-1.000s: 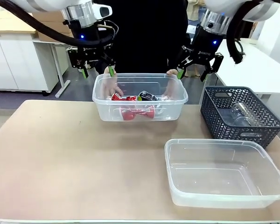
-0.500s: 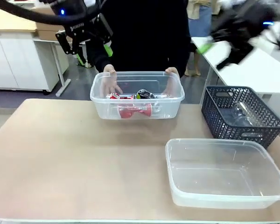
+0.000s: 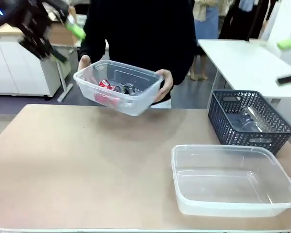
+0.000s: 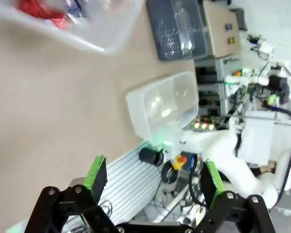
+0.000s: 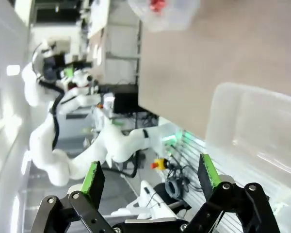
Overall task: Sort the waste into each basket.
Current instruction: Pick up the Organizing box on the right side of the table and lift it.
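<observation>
Now tilted in person's hands: clear tub (image 3: 119, 87) of crushed cans (image 3: 105, 85), could spill onto counter (image 3: 87, 165). Left claw (image 4: 150, 177), right claw (image 5: 148, 177): both spread apart, empty.

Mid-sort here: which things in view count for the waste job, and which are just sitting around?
Job:
- clear tub held tilted by the person, red cans inside
- empty clear tub on the table
- bottle in the lattice basket
- dark lattice basket

Bystanders:
- white side table

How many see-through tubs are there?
2. One clear tub, holding cans, is lifted above the table's far edge by the person's hands; the other, empty tub sits near right.
</observation>
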You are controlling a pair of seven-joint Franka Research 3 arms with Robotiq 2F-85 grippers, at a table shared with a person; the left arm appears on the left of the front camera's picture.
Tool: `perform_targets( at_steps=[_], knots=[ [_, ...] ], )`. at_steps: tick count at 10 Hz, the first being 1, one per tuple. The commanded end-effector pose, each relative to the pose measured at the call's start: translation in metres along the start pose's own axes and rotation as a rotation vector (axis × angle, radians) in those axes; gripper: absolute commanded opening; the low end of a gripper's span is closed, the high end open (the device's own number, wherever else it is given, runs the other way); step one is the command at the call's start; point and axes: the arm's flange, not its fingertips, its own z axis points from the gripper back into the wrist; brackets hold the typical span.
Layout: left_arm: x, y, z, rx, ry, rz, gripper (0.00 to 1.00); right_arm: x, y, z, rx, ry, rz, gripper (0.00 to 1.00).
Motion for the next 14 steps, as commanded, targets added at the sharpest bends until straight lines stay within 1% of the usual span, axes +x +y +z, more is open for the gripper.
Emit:
perform_targets(
  at_steps=[1, 2, 3, 4, 5, 6, 7, 8, 9, 10, 11, 12, 13, 14],
  knots=[
    [-0.015, -0.028, -0.033, 0.116, 0.176, -0.057, 1.00, -0.041, -0.021, 0.019, -0.181, -0.104, -0.022, 1.00],
    [-0.023, -0.047, -0.055, 0.203, 0.241, -0.091, 1.00, -0.062, -0.035, 0.035, -0.317, -0.164, -0.092, 1.00],
    [-0.020, -0.060, -0.088, 0.281, 0.294, -0.117, 1.00, -0.076, -0.047, 0.045, -0.482, -0.210, -0.130, 1.00],
    [-0.004, -0.072, -0.128, 0.312, 0.342, -0.161, 1.00, -0.076, -0.049, 0.039, -0.699, -0.215, -0.105, 1.00],
    [0.010, -0.089, -0.178, 0.364, 0.425, -0.188, 1.00, -0.066, -0.046, 0.019, -0.850, -0.128, -0.059, 1.00],
    [0.012, -0.105, -0.217, 0.375, 0.520, -0.167, 1.00, -0.060, -0.047, 0.000, -0.948, -0.070, -0.008, 1.00],
    [0.008, -0.121, -0.249, 0.397, 0.541, -0.053, 1.00, -0.053, -0.049, -0.020, -1.012, -0.091, -0.018, 1.00],
    [-0.022, -0.096, -0.198, 0.322, 0.450, -0.187, 1.00, -0.068, -0.038, 0.038, -0.816, -0.162, -0.024, 1.00],
    [-0.022, -0.096, -0.198, 0.322, 0.450, -0.187, 1.00, -0.068, -0.038, 0.038, -0.816, -0.162, -0.024, 1.00],
    [-0.022, -0.096, -0.198, 0.322, 0.450, -0.187, 1.00, -0.056, -0.027, 0.007, -0.942, -0.122, -0.003, 1.00],
    [-0.007, -0.106, -0.239, 0.333, 0.498, -0.150, 1.00, -0.037, -0.022, -0.012, -0.994, -0.082, 0.084, 1.00],
    [-0.009, -0.103, -0.263, 0.409, 0.445, -0.050, 1.00, -0.026, -0.039, -0.038, -1.023, -0.011, 0.084, 1.00],
    [-0.013, -0.097, -0.296, 0.476, 0.353, 0.125, 1.00, -0.019, -0.064, -0.060, -0.990, 0.018, 0.083, 1.00],
    [-0.024, -0.093, -0.325, 0.498, 0.310, 0.220, 1.00, -0.019, -0.085, -0.079, -0.973, 0.061, 0.066, 1.00]
  ],
)
